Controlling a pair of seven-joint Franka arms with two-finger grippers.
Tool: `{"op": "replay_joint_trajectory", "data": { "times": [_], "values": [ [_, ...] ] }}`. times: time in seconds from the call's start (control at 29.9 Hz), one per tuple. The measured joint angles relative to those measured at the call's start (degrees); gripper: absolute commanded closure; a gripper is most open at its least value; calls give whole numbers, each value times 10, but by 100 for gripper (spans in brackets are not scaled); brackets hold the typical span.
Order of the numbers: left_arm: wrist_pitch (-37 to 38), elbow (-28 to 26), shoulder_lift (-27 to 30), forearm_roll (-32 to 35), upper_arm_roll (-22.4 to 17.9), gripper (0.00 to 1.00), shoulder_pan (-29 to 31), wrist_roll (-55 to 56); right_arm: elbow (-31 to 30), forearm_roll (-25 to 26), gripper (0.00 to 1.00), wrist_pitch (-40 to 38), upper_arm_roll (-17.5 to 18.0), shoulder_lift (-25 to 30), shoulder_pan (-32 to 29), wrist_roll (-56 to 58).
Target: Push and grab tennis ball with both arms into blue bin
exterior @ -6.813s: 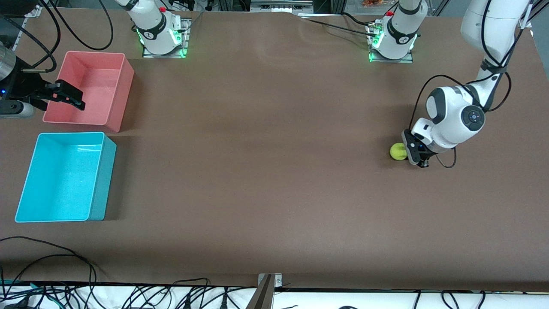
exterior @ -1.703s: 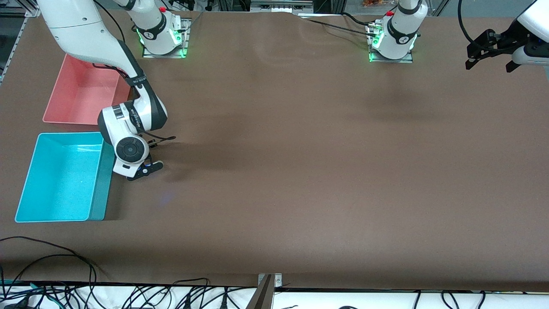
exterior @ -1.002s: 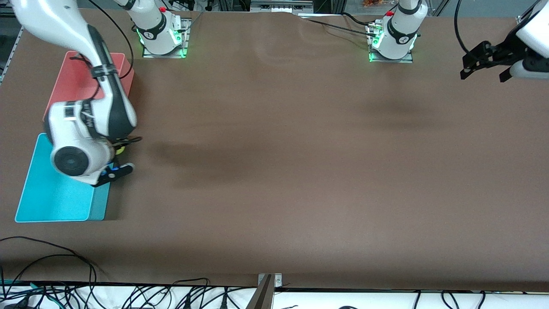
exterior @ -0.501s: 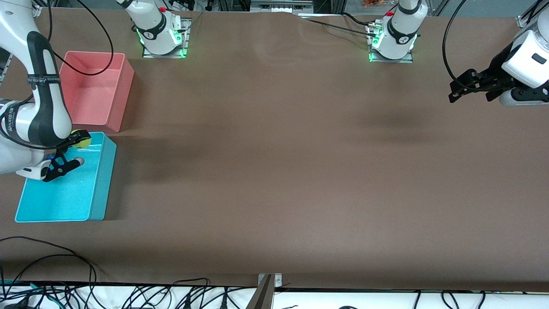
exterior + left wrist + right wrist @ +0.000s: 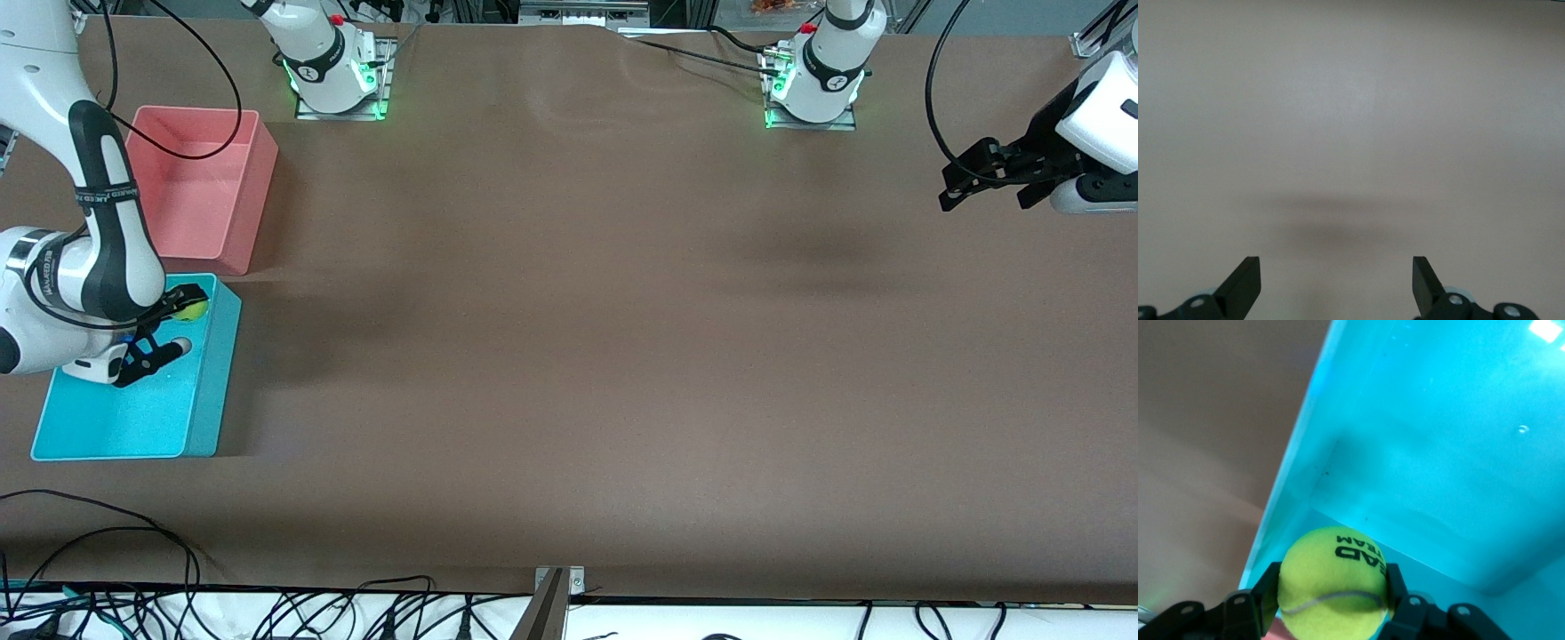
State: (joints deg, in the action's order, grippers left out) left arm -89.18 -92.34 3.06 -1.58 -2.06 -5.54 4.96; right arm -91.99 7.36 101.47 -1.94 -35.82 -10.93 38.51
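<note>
Brown counter (image 5: 569, 356) carrying two tubs at the right arm's end: the blue bin (image 5: 209, 391) and, touching it and farther from the front camera, a pink bin (image 5: 253, 191). Two arm bases stand farther still.

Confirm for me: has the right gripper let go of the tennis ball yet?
It is just letting go: in the right wrist view the right gripper is opening around the tennis ball, above the blue bin.

The tennis ball (image 5: 190, 309) hangs over the blue bin (image 5: 203, 418), seemingly inside.
</note>
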Motion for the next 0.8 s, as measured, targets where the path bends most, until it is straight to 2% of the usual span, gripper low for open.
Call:
{"op": "replay_joint_trajectory", "data": {
  "times": [0.33, 0.63, 0.8],
  "values": [
    [1, 0, -5, 0, -1, 0, 0, -5, 16, 0, 0, -24, 2, 6, 0, 0],
    [1, 0, -9, 0, -1, 0, 0, -7, 100, -1, 0, -137, 13, 19, 8, -18],
    [1, 0, -11, 0, -1, 0, 4, -7, 156, -1, 0, -213, 33, 31, 13, -59]
  ]
}}
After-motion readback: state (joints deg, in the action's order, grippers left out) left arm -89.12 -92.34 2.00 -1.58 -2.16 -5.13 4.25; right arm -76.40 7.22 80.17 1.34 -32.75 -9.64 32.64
